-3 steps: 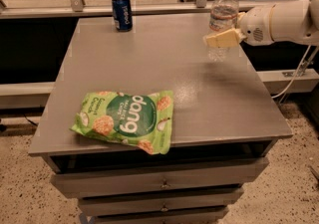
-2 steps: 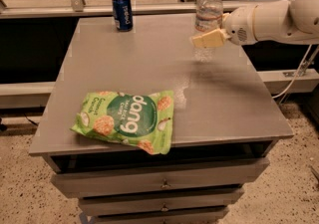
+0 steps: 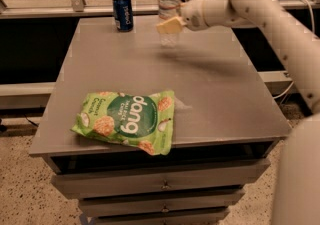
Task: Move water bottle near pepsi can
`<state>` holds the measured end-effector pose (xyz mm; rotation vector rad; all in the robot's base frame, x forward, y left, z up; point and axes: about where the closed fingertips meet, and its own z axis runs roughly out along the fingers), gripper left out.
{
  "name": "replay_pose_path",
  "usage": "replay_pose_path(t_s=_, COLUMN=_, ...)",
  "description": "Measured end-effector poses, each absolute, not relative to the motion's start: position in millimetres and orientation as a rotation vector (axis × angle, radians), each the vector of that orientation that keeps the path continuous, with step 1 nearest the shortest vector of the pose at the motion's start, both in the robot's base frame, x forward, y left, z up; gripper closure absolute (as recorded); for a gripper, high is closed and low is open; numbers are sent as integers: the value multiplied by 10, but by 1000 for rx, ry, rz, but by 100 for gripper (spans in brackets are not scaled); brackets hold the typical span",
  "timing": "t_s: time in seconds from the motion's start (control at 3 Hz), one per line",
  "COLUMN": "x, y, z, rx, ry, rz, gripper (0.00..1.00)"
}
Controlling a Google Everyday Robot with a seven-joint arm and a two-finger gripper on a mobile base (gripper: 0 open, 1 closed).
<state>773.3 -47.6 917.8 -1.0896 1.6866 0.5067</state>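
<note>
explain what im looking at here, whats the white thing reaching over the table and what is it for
The white thing is a robot arm, coming in from the right. At its tip is a gripper, a two-finger clamp. It is closed on a clear water bottle, held upright over the far end of the grey table. There is just one picture, taken from in front of the table, looking down on it. To the left of the bottle, with a gap between them, stands a dark blue pepsi can. Near the front edge lies a green snack bag. The job is to bring the bottle close to the can.
</note>
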Motion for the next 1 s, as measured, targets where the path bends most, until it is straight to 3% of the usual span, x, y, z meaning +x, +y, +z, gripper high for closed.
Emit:
replay_pose_path(t_s=0.33, x=8209, y=-36, z=9270, rx=-1077, ry=1664, rz=505, gripper=100)
replay_pose_path(t_s=1.0, x=8633, y=410, z=9142, rx=-1045, ry=1716, rz=520, gripper=100)
